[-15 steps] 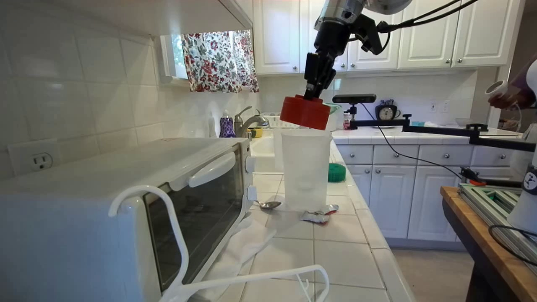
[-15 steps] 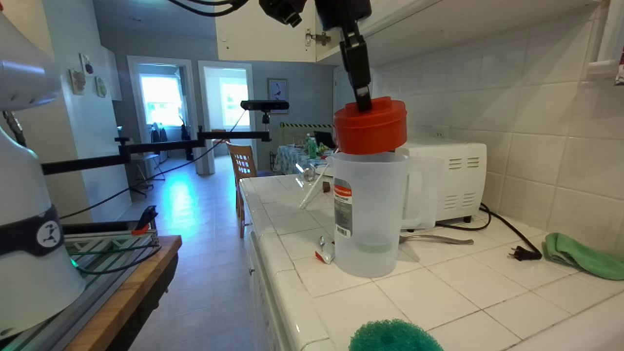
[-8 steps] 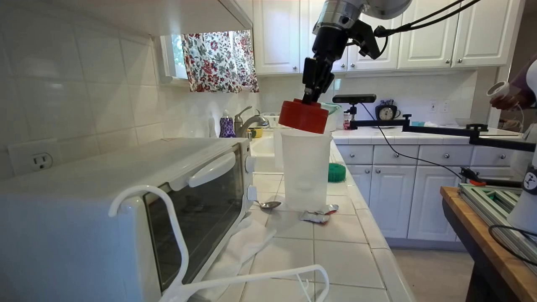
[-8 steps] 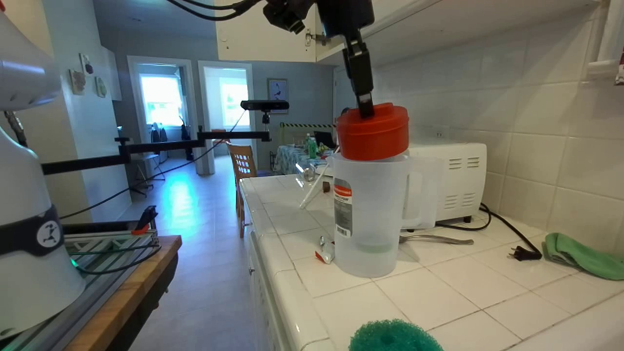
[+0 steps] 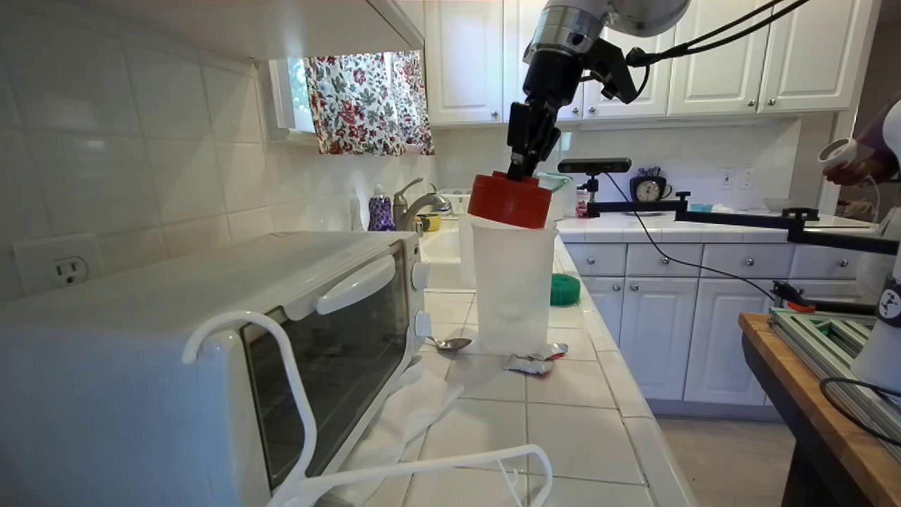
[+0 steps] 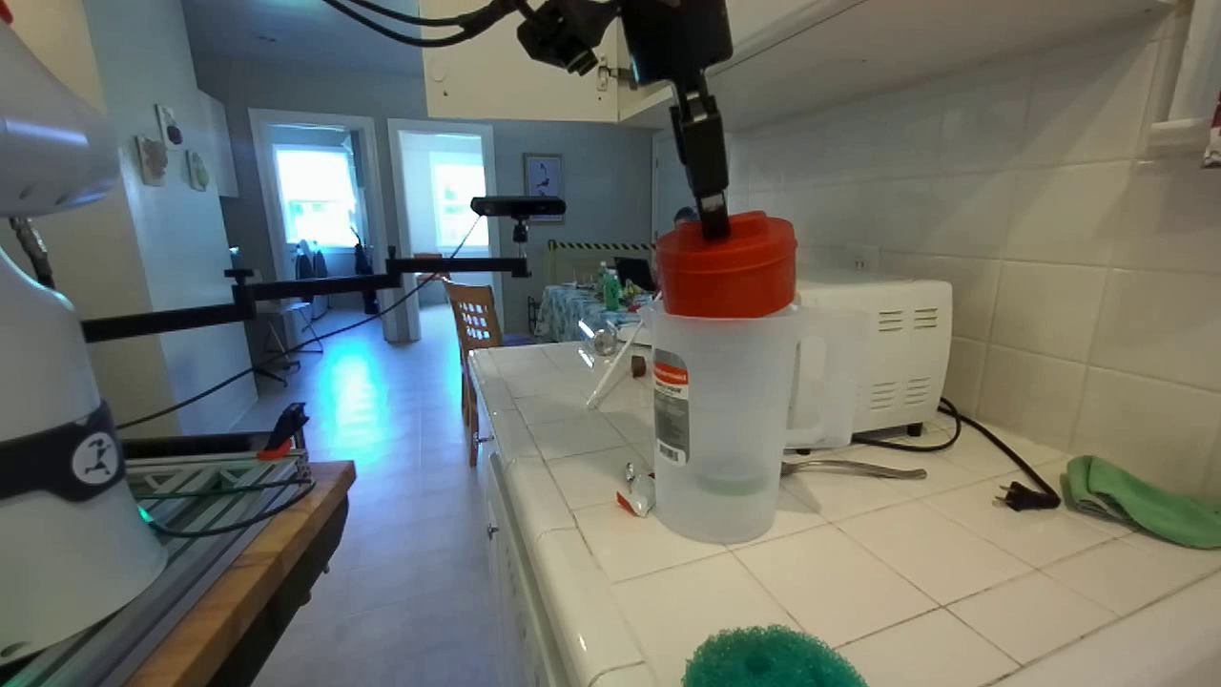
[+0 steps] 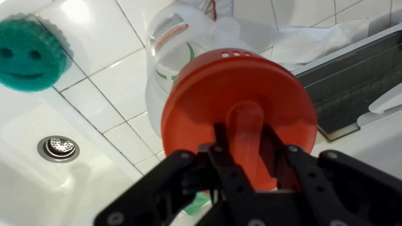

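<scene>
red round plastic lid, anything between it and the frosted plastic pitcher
In both exterior views, nothing visible stands between the red round plastic lid and the frosted plastic pitcher. The black gripper holds the lid tilted over the pitcher's open top; whether lid and pitcher touch cannot be told.

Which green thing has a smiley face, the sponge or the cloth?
The round sponge by the sink: it has two eyes and a smile. The cloth lies near the wall, no face showing.

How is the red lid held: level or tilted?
Tilted: in an exterior view, the red lid slopes down toward one side, while the pitcher stands upright.
</scene>
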Controlling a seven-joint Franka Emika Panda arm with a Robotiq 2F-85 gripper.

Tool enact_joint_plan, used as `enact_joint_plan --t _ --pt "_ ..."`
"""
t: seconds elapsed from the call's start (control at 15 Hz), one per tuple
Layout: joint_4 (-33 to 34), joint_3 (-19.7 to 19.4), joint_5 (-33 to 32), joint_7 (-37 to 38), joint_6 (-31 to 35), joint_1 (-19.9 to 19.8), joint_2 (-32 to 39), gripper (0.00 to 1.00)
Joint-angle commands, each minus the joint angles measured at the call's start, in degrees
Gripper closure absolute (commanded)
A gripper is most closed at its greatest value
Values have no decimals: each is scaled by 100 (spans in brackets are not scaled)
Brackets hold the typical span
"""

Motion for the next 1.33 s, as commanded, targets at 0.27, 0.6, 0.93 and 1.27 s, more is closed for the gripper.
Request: enact_joint_plan --t 0.27,0.6,0.93,1.27 --pt "-6 3 130 -201 25 24 37 92" --pt "-14 13 108 -209 -9 12 16 92" --pt "-29 -2 92 -212 -22 -9 -15 92" --pt "-12 -14 46 -189 -71 -46 -31 44"
